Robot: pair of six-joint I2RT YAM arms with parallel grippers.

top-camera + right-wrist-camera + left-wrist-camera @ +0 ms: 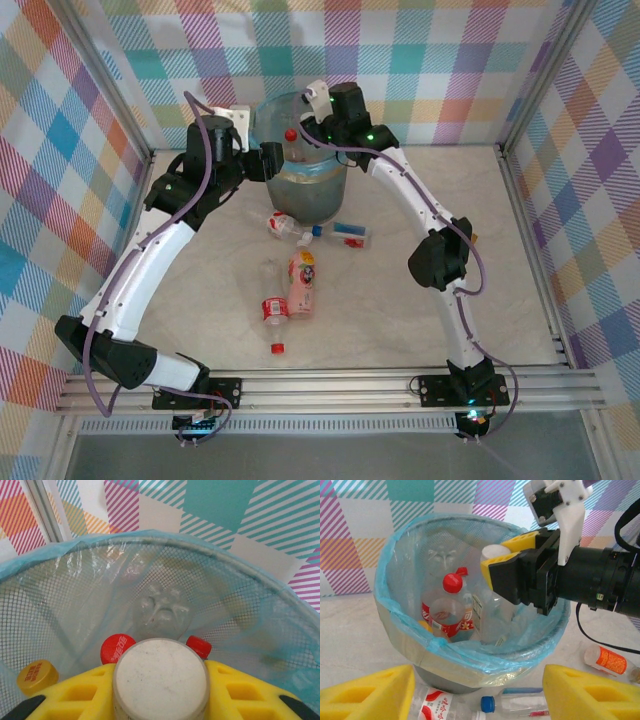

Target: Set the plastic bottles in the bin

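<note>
- My right gripper (504, 560) pinches a white-capped bottle (160, 680) over the bin (390, 607).
- My left gripper (480, 697) hangs spread just beside the bin.
- A red-capped bottle (451, 605) stands inside the bin.

The walls (420, 60) are pastel plaid, the bench (520, 250) is pale marbled beige, the bin (470, 655) is dark grey mesh with a light blue liner (387, 595), the red-capped bottle (447, 615) has a red-and-white label, the white-capped bottle (160, 677) is clear, and the right end effector (160, 700) has yellow fingers (80, 695).
</note>
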